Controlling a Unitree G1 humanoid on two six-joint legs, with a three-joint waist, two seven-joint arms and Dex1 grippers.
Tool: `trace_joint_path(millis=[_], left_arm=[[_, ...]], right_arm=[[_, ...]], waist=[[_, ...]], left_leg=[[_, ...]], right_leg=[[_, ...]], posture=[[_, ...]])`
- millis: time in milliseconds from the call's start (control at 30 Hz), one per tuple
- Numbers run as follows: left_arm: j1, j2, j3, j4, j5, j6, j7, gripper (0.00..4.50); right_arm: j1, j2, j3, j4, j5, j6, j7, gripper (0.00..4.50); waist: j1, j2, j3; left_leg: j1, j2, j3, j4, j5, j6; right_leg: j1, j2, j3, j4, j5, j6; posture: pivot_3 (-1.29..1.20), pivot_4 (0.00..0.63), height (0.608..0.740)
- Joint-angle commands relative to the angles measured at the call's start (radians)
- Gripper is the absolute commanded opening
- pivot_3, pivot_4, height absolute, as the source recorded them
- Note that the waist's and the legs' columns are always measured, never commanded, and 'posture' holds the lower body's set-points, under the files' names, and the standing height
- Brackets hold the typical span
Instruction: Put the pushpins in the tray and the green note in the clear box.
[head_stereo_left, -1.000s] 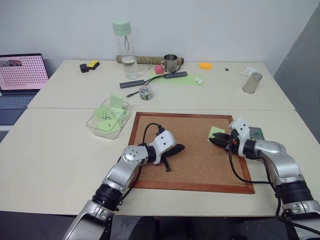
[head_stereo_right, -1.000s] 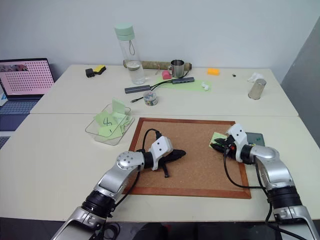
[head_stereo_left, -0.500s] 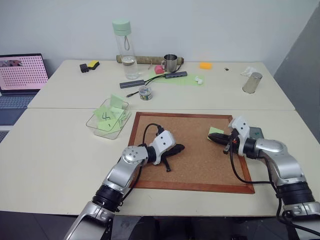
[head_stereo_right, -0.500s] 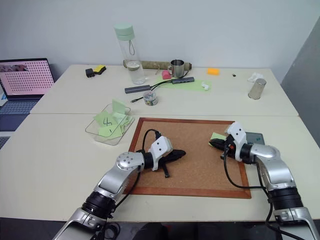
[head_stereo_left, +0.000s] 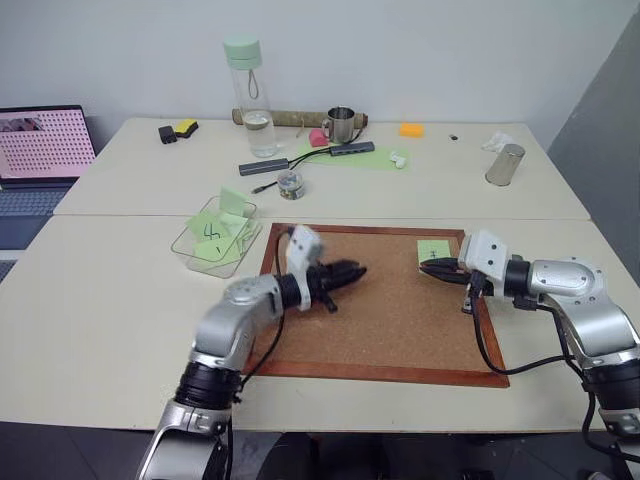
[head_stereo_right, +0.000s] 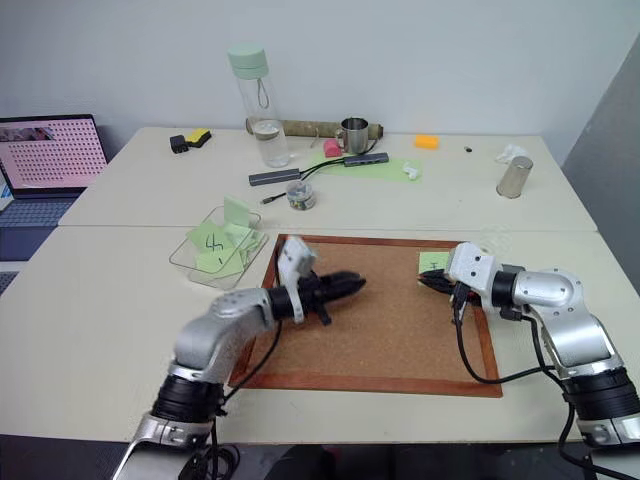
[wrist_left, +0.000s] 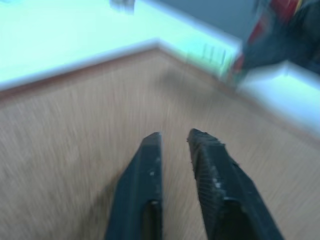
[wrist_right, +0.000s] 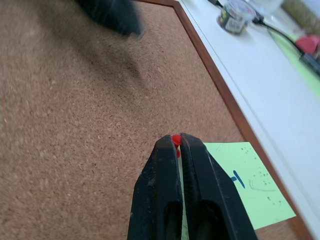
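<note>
The green note (head_stereo_left: 434, 250) is held above the far right corner of the corkboard (head_stereo_left: 390, 320) and bears a small dark handwritten mark (wrist_right: 237, 178). My right gripper (head_stereo_left: 430, 268) holds the note's near edge, shut on a red pushpin (wrist_right: 175, 139) that peeks out between the fingertips. My left gripper (head_stereo_left: 352, 270) hangs level above the board's middle, its fingers (wrist_left: 150, 165) a little apart with nothing between them. The clear box (head_stereo_left: 183, 248) stands left of the board with several green notes inside. The tray is hidden behind my right hand.
A tall bottle with a mint lid (head_stereo_left: 250, 95), a small jar (head_stereo_left: 291, 184), a cable hub (head_stereo_left: 262, 168) and a metal mug (head_stereo_left: 340, 125) stand on the far table. A laptop (head_stereo_left: 40, 150) sits at far left, a metal cup (head_stereo_left: 505, 165) at far right.
Both hands have risen off the corkboard and rolled. The right gripper closed on the red pushpin and lifted it together with the note. The left gripper's fingers have parted slightly.
</note>
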Motion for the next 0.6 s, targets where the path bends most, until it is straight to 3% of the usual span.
trace_joint_path(millis=[33, 167, 467, 600], left_arm=[[-0.029, -0.050, 0.090, -0.036, -0.163, 0.152, 0.055, 1.91], [-0.045, -0.106, 0.123, -0.015, -0.240, 0.228, 0.101, 2.63], [-0.093, -0.195, 0.107, 0.115, -0.246, 0.225, 0.150, 4.24], [-0.127, -0.236, 0.106, 0.162, -0.242, 0.193, 0.152, 4.24]], right_arm=[[-0.020, -0.011, 0.011, -0.014, -0.074, -0.202, -0.015, 0.00], [-0.041, -0.009, 0.025, 0.000, -0.119, -0.327, -0.023, 0.00], [-0.047, -0.013, 0.050, -0.037, -0.130, -0.402, -0.001, 0.00], [-0.049, -0.017, 0.058, -0.045, -0.126, -0.411, 0.006, 0.00]], waist=[[0.001, 0.000, 0.000], [0.000, -0.001, 0.000], [0.002, -0.001, 0.000], [0.002, -0.001, 0.001]], left_leg=[[0.000, 0.000, 0.000, 0.000, 0.000, -0.001], [0.000, 0.000, 0.000, 0.000, 0.001, -0.003], [0.000, 0.000, 0.000, 0.000, 0.003, -0.005], [0.000, 0.000, 0.000, 0.000, 0.003, -0.005]], right_leg=[[0.000, 0.000, 0.000, 0.000, 0.000, 0.000], [0.000, 0.000, 0.000, 0.000, 0.000, 0.000], [0.000, 0.000, 0.000, 0.000, 0.000, 0.000], [0.000, 0.000, 0.000, 0.000, 0.000, 0.000]], posture=[[0.00, 0.150, 0.740], [0.00, 0.150, 0.740], [0.00, 0.150, 0.740], [0.00, 0.150, 0.740]])
